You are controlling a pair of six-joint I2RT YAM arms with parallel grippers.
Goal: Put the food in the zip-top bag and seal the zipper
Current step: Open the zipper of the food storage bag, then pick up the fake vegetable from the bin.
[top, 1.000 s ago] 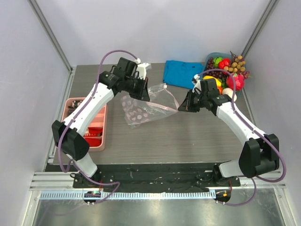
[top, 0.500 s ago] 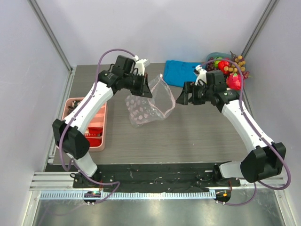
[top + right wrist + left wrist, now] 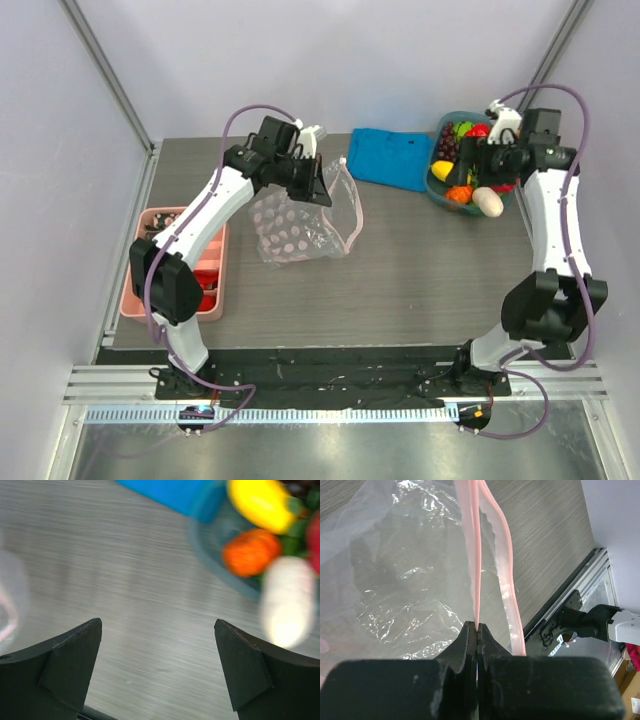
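My left gripper (image 3: 477, 627) is clamped tight, its two black fingers pressed together on one lip of the pale pink zipper (image 3: 473, 555). The other lip of the zipper curves away just beside it, so the mouth stands parted. From that pinch the clear, crinkly zip-top bag (image 3: 405, 575) spreads away over the grey wood-grain table (image 3: 420, 280). In the top view the left gripper (image 3: 322, 185) holds the mouth edge at the far middle of the table. The zip-top bag (image 3: 298, 225), with its pinkish dots, slopes down toward me from there. I see nothing inside it.

My right gripper (image 3: 157, 625) is spread wide and holds nothing. Bare table shows between its two dark fingertips. This wrist view is blurred. Beyond the right finger I make out a yellow piece, an orange piece and a pale beige piece of the food (image 3: 250, 550), lying in a teal bowl (image 3: 207, 542). In the top view the right gripper (image 3: 468, 172) hovers at the bowl (image 3: 433, 185) in the far right corner, well apart from the bag. The food (image 3: 488, 203) is all at the bowl: purple, green, red, yellow and orange pieces, with the beige one at its near rim.

A folded blue cloth (image 3: 393, 157) lies between bag and bowl. A pink tray (image 3: 143, 262) sits at the left edge.
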